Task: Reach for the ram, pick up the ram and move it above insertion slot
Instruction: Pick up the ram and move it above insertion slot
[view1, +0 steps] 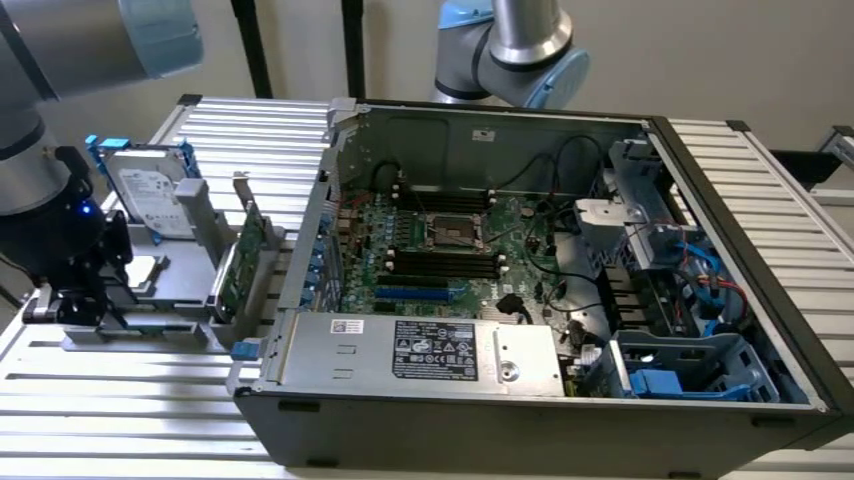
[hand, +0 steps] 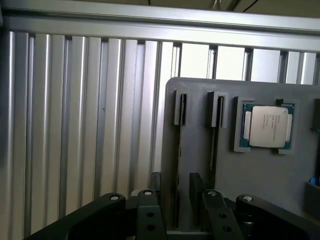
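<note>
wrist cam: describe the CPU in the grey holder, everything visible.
The CPU is a square chip with a silver metal lid bearing faint print I cannot read, and a green board edge showing around it. It sits flat, lid toward the camera, in a pocket of the grey holder, beside two narrow slots. Only the pocket's edges touch it.

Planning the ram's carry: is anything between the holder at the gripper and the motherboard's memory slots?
Yes. In the exterior view, the upright green expansion card and the case's side wall stand between the gripper at the gray holder and the black memory slots.
</note>
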